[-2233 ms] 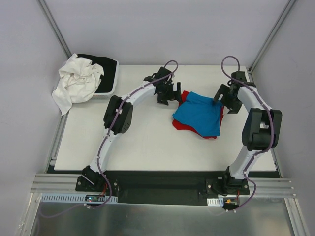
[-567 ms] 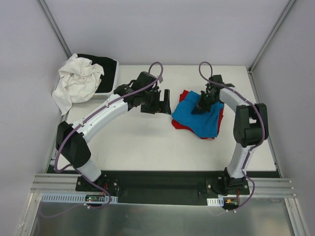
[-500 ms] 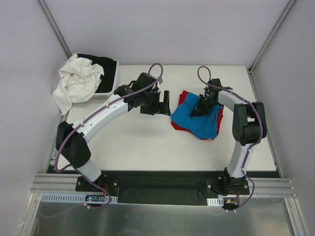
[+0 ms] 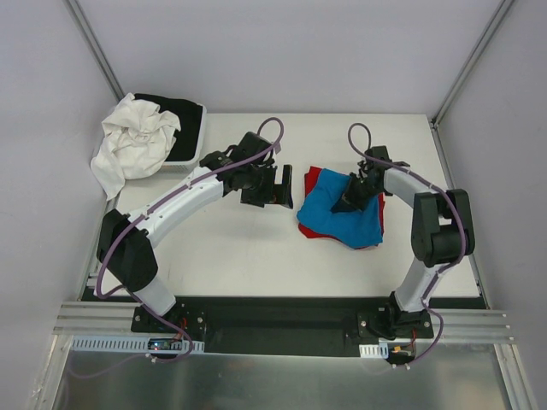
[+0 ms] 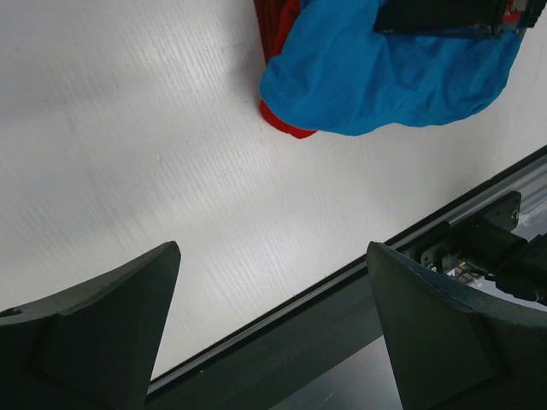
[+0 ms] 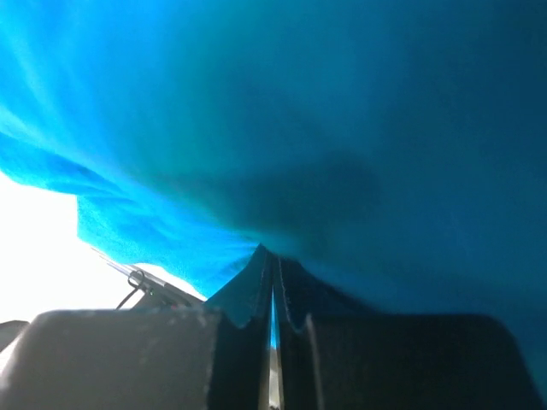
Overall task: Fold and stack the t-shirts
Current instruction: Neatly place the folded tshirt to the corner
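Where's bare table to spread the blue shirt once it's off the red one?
Bare: the broad near stretch of table between the front edge, left arm and blue shirt; also the far strip behind both arms. Crowded: the far-left tray of cloth, and around the red shirt.

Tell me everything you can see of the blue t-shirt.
The turquoise-blue t-shirt is soft, matte cloth, bunched into a rough, wrinkled fold. It lies on the red t-shirt, which peeks out at its far-left and near edges, right of centre on the white table. The right end effector, shut, presses on its top surface. Neck and sleeves cannot be made out.
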`<control>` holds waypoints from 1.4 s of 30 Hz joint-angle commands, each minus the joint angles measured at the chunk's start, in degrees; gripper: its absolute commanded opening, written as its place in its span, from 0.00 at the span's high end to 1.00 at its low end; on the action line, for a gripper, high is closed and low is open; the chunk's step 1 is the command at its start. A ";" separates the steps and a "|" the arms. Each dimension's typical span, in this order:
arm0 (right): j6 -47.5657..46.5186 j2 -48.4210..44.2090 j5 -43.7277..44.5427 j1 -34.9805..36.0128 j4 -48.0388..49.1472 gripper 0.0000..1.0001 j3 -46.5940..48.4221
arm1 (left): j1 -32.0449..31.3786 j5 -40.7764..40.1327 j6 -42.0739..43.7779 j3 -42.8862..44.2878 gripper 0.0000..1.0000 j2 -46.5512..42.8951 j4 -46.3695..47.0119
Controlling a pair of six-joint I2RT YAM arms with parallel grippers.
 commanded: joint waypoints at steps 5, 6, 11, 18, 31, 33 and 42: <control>4.37 -11.95 5.63 -1.61 -12.02 0.99 -2.66 | 0.16 2.47 2.12 3.21 0.09 0.61 -0.07; 5.24 -12.74 6.42 -2.04 -12.72 0.99 -3.19 | 0.16 2.65 2.38 3.48 0.09 1.05 -0.07; 8.50 -16.61 7.74 -7.23 -13.60 0.99 -7.31 | 0.16 3.27 2.73 3.83 0.09 1.14 -0.07; 0.87 -14.52 -2.32 -1.81 -11.50 0.99 3.47 | 0.07 3.09 2.65 1.99 0.09 -0.27 -0.07; -4.50 -5.62 27.23 5.51 -25.99 0.99 13.68 | -0.28 0.55 1.16 -0.04 0.10 -0.62 -0.07; -4.77 -6.16 32.14 6.47 -26.26 0.99 14.12 | -0.89 -3.30 0.54 0.66 0.10 -0.71 -0.16; -5.82 -11.25 39.63 10.60 -25.39 0.99 15.18 | -5.38 -2.36 0.98 20.34 1.00 14.21 -0.07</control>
